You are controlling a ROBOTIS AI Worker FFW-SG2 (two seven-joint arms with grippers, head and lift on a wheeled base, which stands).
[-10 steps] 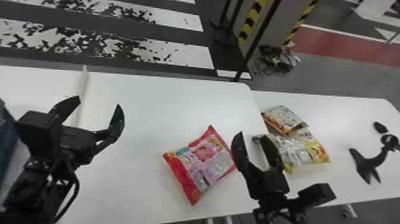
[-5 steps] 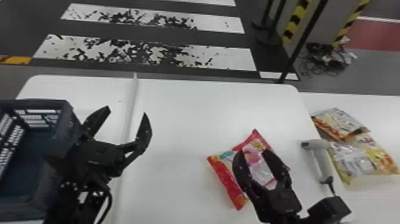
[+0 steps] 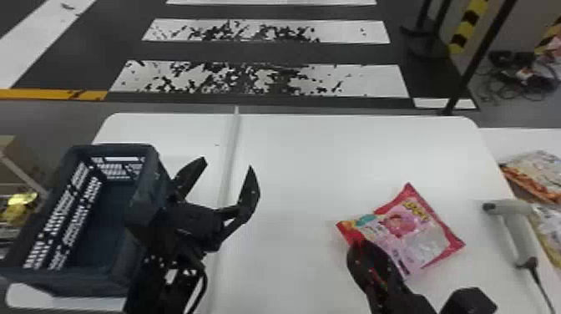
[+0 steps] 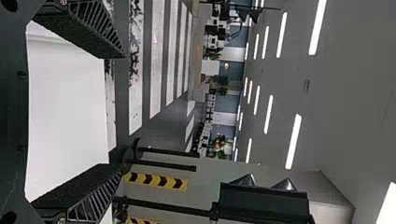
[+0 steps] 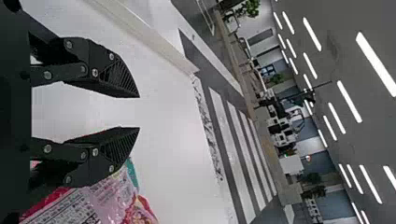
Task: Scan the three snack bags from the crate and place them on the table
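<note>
Head view, tally. Crates: one, open-topped, dark blue-grey plastic crate (image 3: pixel 144 259). Snack bags, printed glossy film: three, comprising one red-and-pink bag (image 3: pixel 421 234), one orange-and-white bag (image 3: pixel 538 171), one white-and-yellow bag (image 3: pixel 552 223). Scanners: one, pale grey handheld, dark-tipped scanner (image 3: pixel 515 229). Flat white surfaces (image 3: pixel 300 167): two, side by side.

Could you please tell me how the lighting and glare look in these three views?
Head view: soft sheen on the white table, the inside of the crate in shade, pale shine on the pink snack bag; left wrist view: ceiling lights as bright white bars; right wrist view: similar bars.
</note>
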